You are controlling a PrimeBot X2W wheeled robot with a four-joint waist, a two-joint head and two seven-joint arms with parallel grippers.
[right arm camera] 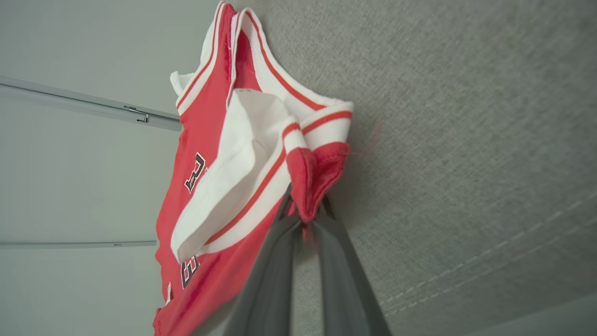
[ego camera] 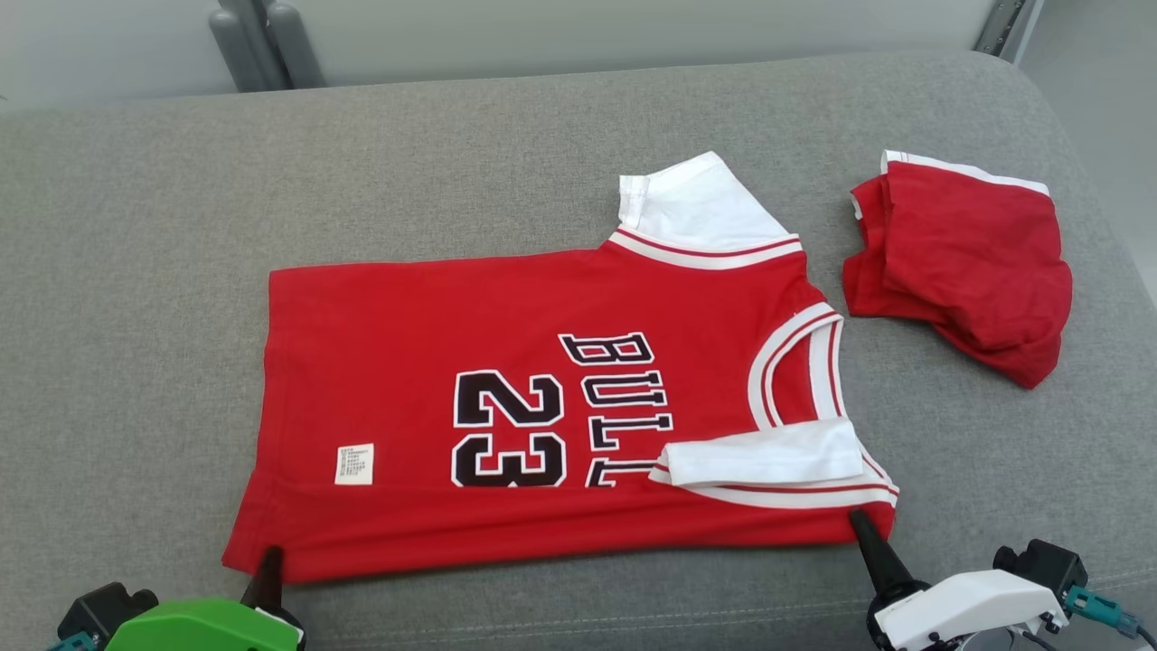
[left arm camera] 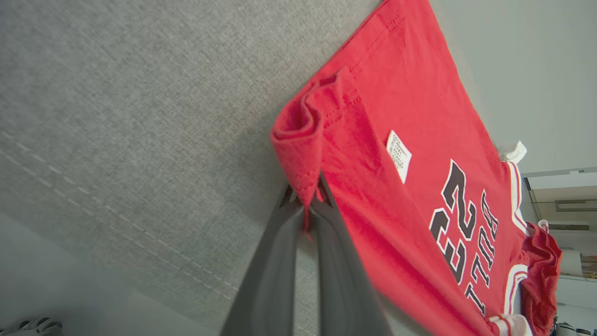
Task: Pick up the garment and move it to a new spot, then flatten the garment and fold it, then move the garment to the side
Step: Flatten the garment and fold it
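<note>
The short-sleeved red basketball jersey with white trim and black "23" lettering [ego camera: 542, 425] is spread almost flat across the middle of the grey woven sofa cushion [ego camera: 136, 271], its hem at 9 o'clock and its collar at 3 o'clock. The near hem corner, at 7 o'clock, is pinched between the closed fingers of the left gripper [ego camera: 269, 565], and in the left wrist view the red cloth is seen bunched and lifted a little at that pinch. The near shoulder corner, at 5 o'clock, is clamped in the same way by the right gripper [ego camera: 863, 533], with the red cloth nipped between its fingers. The near white sleeve [ego camera: 768, 457] is already turned in over the chest, while the far white sleeve [ego camera: 696, 203] sticks out at 1 o'clock. A crumpled red garment with a white edge [ego camera: 967, 262] lies apart at 2 o'clock. The relocating and flattening are judged done and the folding just begun: the near long edge is already carried over, the far sleeve is yet to be tucked, and the bundle moved aside.
</note>
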